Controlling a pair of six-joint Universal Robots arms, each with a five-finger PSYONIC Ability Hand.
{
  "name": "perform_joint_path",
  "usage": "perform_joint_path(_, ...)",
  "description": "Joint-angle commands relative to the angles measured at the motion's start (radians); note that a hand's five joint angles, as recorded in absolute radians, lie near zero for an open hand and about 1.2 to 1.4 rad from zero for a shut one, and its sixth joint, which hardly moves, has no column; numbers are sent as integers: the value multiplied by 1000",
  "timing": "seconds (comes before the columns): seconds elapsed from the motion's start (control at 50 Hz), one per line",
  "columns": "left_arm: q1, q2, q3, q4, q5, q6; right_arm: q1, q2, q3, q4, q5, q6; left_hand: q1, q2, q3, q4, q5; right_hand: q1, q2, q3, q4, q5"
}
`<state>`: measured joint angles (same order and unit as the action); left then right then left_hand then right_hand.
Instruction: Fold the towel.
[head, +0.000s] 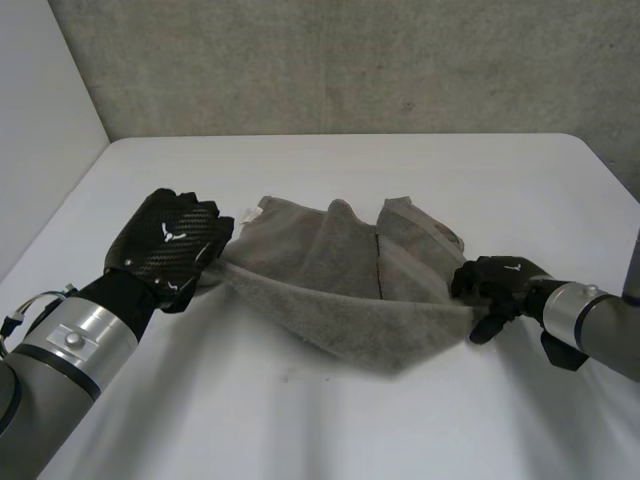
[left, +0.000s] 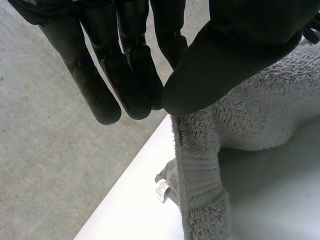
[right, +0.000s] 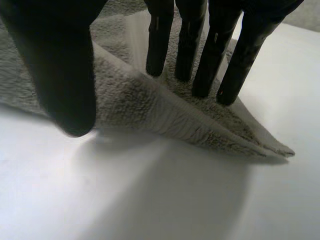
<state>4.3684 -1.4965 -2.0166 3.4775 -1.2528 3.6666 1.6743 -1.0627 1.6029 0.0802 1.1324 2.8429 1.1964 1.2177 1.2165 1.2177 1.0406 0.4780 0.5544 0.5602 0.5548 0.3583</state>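
The white tabletop (head: 330, 420) runs back to a grey concrete wall (head: 350, 60). Across its middle the grey towel (head: 330, 290) is stretched between the two hands. Its rear part lies bunched in loose folds on the tabletop. Its front edge sags in a shallow V between the hands, and I cannot tell whether the low point touches the surface.

The left hand (head: 170, 245) is at the towel's left end, back of the hand upward, so the head view hides the grip. In the left wrist view its straight fingers (left: 127, 85) meet the thumb (left: 210, 75) just where the towel's hemmed edge rises. The cloth is pinched there, and the thumb covers the held corner itself.

The right hand (head: 498, 285) is at the towel's right end, low over the tabletop. In its wrist view a ridge of cloth stands between the thumb (right: 60, 75) on one side and the straight fingers (right: 202, 55) on the other. The ridge is not yet gripped between them; the thumb and fingers stand wide apart.

A small white label (left: 161, 190) hangs off the towel's edge below the left hand, its print too small to read.
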Motion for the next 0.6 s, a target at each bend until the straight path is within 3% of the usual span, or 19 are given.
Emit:
perform_joint_path(0.02,0,2,18,0,-2,0,16,63,-26,-103,13,21,200,179,180,179,181,758,681,676,681,703)
perform_joint_path(0.04,0,2,24,0,-2,0,16,67,-32,-105,15,21,200,179,180,179,181,917,840,834,840,862)
perform_joint_path(0.18,3,10,91,0,-2,0,12,-2,-75,-79,21,21,200,179,180,179,181,918,842,836,841,863)
perform_joint_path(0.28,13,36,191,-12,-5,0,12,-264,-122,-56,20,9,200,179,180,179,181,918,842,836,841,863)
perform_joint_path(0.34,14,47,288,-61,-13,-7,10,-327,-150,-25,18,6,200,179,180,179,181,918,842,836,841,863)
perform_joint_path(0.44,17,47,481,-198,-28,-13,-2,-503,-355,176,18,-36,200,179,180,179,181,918,842,836,841,863)
perform_joint_path(0.56,39,4,780,-445,-33,-11,-1,-502,-531,317,56,-155,200,179,180,179,181,918,842,836,841,863)
perform_joint_path(0.6,59,-78,918,-572,-33,1,11,-476,-618,374,117,-224,200,179,180,179,181,918,842,836,841,863)
